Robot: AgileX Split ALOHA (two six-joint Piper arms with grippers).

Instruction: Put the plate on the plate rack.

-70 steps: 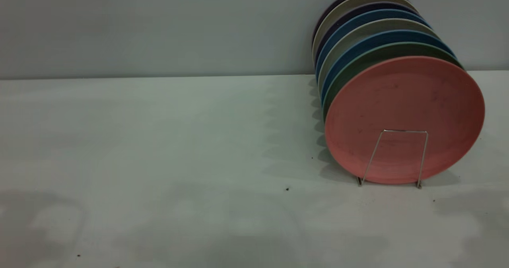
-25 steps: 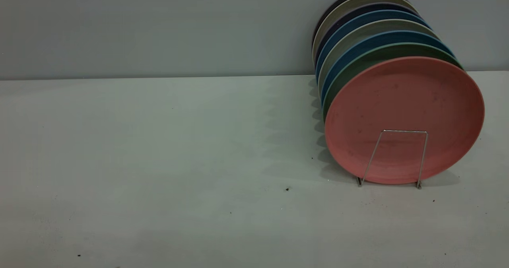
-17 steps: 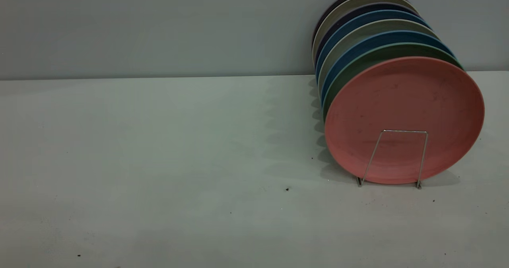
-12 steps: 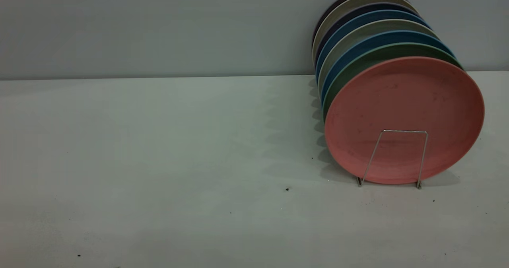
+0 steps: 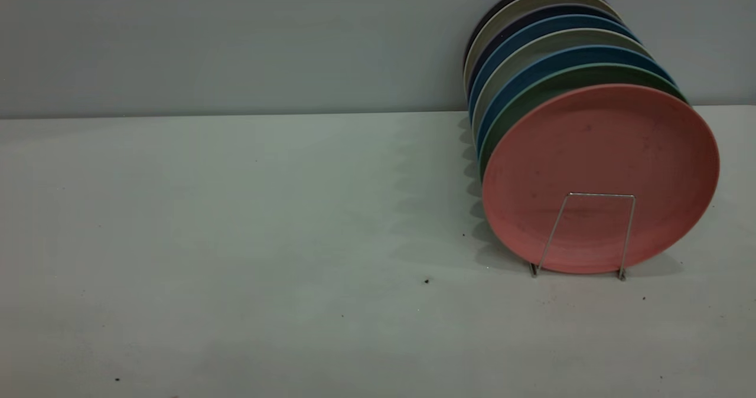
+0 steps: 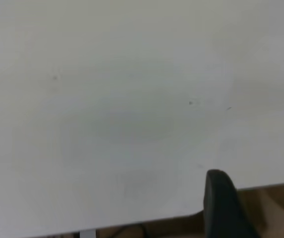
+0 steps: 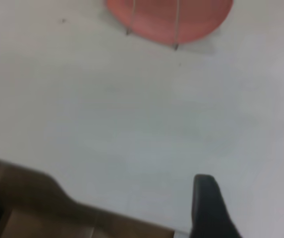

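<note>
1. Most of the white table (image 5: 236, 221) lies bare; we note open surface stretching left of the rack to the frame's edge and forward toward the camera, with the grey wall (image 5: 236, 38) closing the rear.
2. We find the plate (image 5: 599, 176) standing on edge at the front of the plate rack (image 5: 590, 232), at the table's right, leaning back on the teal-green plate (image 5: 520, 105).
3. We record it as salmon-pink, matte, round, with faint dark scuffs; one wire loop crosses its lower face.
4. We see the left gripper (image 6: 253, 206) and right gripper (image 7: 246, 208) only in their own wrist views, near the table's edge, fingers spread and holding nothing.
</note>
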